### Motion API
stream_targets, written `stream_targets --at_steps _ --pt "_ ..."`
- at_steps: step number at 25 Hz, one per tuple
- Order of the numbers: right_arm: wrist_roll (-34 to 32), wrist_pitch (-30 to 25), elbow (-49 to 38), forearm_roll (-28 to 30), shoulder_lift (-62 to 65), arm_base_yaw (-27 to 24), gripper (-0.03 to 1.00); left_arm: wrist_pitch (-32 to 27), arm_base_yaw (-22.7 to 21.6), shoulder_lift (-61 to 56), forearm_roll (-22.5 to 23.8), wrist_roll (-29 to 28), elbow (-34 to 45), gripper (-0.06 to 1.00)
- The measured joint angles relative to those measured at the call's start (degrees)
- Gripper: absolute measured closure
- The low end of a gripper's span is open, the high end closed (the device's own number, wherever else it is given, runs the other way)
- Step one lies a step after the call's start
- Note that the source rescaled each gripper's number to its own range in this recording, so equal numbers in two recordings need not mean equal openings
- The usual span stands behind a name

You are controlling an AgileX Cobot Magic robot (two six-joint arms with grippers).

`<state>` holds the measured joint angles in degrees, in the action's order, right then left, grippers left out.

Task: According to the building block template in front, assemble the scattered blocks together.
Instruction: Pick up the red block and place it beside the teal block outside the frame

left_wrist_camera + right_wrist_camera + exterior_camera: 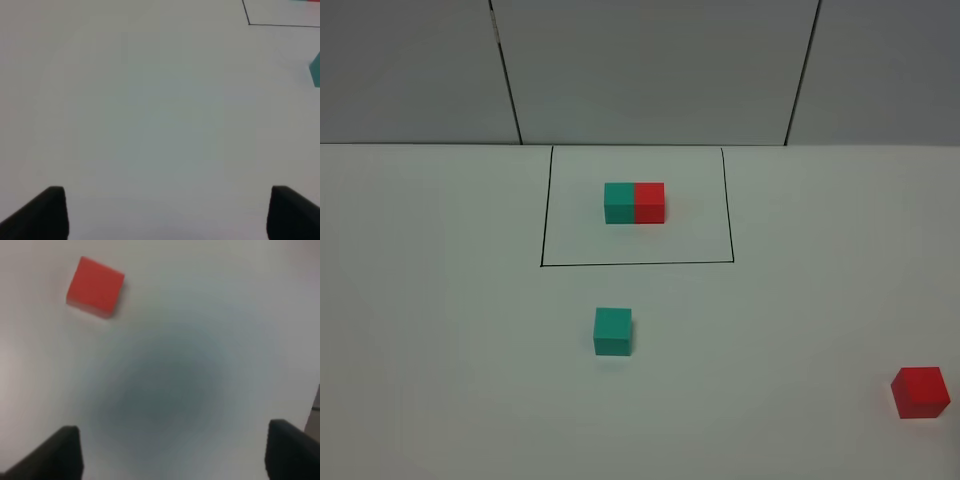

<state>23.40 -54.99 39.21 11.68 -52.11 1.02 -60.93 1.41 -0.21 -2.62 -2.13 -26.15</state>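
To do this step well, I think the left gripper (pixel 167 212) should centre over the teal cube (pixel 613 331) and the right gripper (pixel 172 452) over the red cube (pixel 920 392), square to the faces, before closing. Both jaws stand wide apart and empty. The teal cube, near the template (pixel 634 203), lies well aside of the left jaws. The red cube lies ahead of the right jaws, not between them.

Likely a robotics lab test bench: plain white table (pixel 440 350), backed on the far side by flat grey wall panels (pixel 650 70) with dark seams. A thin black outline (pixel 637 264) marked on the tabletop frames a teal-and-red block pair (pixel 634 203). Nearer lie a teal cube (pixel 612 331) and, far right, a red cube (pixel 920 392).
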Motion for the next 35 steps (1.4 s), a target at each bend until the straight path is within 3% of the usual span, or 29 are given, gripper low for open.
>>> stream_targets --at_steps 5,12,16,19,23,35 --pt "12.3 2.9 2.3 1.2 -13.3 0.0 -0.02 0.0 0.0 0.0 0.2 0.1 0.0 0.05" --pt "17.0 4.3 6.4 5.7 -23.2 0.3 -0.03 0.0 0.0 0.0 0.2 0.1 0.0 0.05" --pt "20.9 5.7 7.0 7.5 -27.1 4.2 -0.03 0.0 0.0 0.0 0.2 0.1 0.0 0.05" --pt "21.6 6.3 7.0 10.9 -30.0 8.6 -0.03 0.0 0.0 0.0 0.2 0.1 0.0 0.06" --pt "19.9 6.3 7.4 14.5 -33.3 10.4 -0.03 0.0 0.0 0.0 0.2 0.1 0.0 0.06" --pt "22.1 9.8 8.6 11.6 -41.4 11.7 -0.03 0.0 0.0 0.0 0.2 0.1 0.0 0.06"
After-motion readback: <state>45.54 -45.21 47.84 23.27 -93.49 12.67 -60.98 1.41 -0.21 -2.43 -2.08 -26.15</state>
